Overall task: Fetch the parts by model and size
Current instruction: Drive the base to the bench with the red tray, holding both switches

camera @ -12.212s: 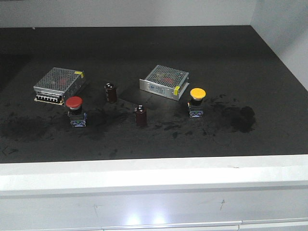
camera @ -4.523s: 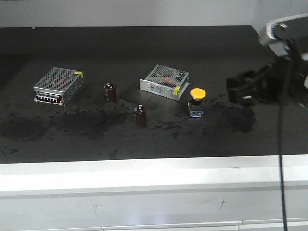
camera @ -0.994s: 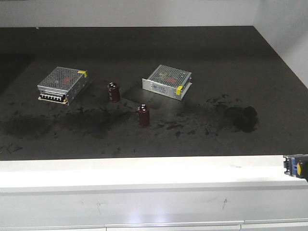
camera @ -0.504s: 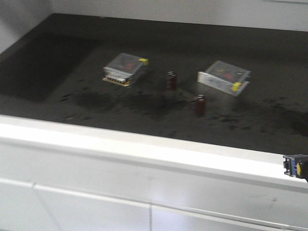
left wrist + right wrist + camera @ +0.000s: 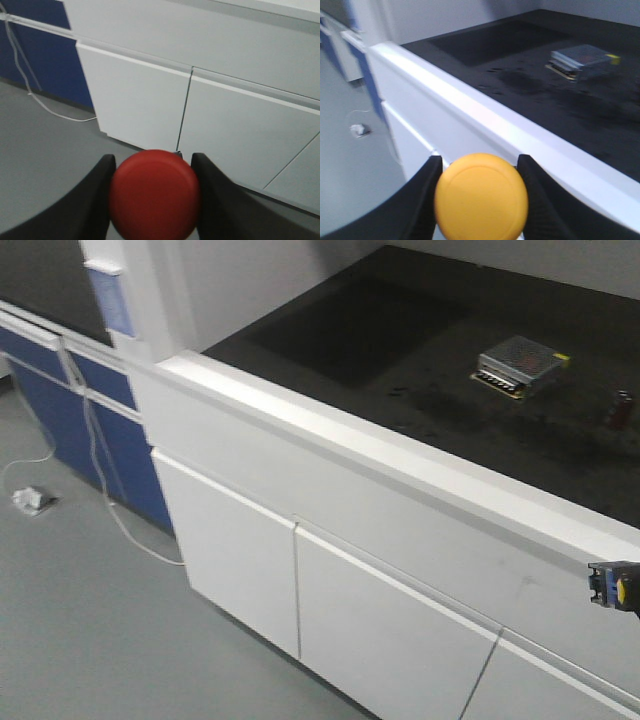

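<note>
In the left wrist view my left gripper (image 5: 152, 192) is shut on the red-capped push-button switch (image 5: 155, 197); its round cap fills the gap between the two black fingers, and its base is hidden. In the right wrist view my right gripper (image 5: 480, 195) is shut on the yellow-capped push-button switch (image 5: 481, 197) in the same way. The front view catches only the blue and black base of the yellow-capped switch (image 5: 612, 585) at the right edge. Both parts are held off the black counter, out in front of the white cabinet.
A silver mesh box (image 5: 518, 365) and a dark brown cylinder (image 5: 620, 408) stand on the black counter (image 5: 380, 340). Its white front edge (image 5: 380, 455) tops white cabinet doors (image 5: 240, 560). Blue cabinets (image 5: 60, 405) and a white cable (image 5: 110, 510) lie left over grey floor (image 5: 90, 640).
The view has swung left and pulled away from the counter; floor, white doors and blue cabinets have come into sight. The yellow-capped switch's base stays at the same spot at the right edge.
</note>
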Robot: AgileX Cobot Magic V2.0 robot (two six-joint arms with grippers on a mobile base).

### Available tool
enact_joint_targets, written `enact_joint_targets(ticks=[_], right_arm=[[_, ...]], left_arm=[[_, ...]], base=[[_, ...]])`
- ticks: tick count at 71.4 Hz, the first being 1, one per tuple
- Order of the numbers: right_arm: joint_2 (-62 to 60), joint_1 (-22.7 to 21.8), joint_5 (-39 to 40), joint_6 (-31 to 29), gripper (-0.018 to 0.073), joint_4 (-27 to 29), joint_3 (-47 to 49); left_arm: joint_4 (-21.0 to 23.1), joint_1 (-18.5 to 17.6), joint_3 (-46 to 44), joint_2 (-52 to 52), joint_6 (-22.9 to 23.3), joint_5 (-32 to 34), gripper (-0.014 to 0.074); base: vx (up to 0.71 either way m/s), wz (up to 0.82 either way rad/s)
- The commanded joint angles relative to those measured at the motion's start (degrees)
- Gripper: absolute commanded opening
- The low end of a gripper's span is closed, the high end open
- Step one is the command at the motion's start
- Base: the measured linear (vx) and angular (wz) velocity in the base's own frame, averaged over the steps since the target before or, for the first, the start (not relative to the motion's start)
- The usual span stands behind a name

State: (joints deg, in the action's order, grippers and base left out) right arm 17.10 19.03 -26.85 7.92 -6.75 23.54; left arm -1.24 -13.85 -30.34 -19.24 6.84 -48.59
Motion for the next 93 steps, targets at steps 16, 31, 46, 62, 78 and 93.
enact_joint_targets(ticks=[16,31,46,62,78,93], right_arm=[[0.6,0.1,4.5,-0.3,-0.0010,-0.5,1.8],[0.6,0.1,4.5,-0.3,-0.0010,-0.5,1.8],[0.6,0.1,4.5,-0.3,-0.0010,-0.5,1.8],[0.6,0.1,4.5,-0.3,-0.0010,-0.5,1.8],[0.6,0.1,4.6,-0.3,-0.0010,-0.5,1.8],[0.6,0.1,4.5,-0.3,-0.0010,-0.5,1.8]], left_arm=[[0.0,-0.4,-1.5,-0.4,0.1,4.0,-0.0006],[0.0,-0.4,-1.5,-0.4,0.1,4.0,-0.0006],[0.0,-0.4,-1.5,-0.4,0.1,4.0,-0.0006],[0.0,-0.4,-1.5,-0.4,0.1,4.0,-0.0006],[0.0,-0.4,-1.5,-0.4,0.1,4.0,-0.0006],[0.0,-0.4,-1.5,-0.4,0.1,4.0,-0.0006]], base=[[-0.12,0.77],[-0.07,0.82],[-0.02,0.82],[0.04,0.65],[0.11,0.41],[0.19,0.28]])
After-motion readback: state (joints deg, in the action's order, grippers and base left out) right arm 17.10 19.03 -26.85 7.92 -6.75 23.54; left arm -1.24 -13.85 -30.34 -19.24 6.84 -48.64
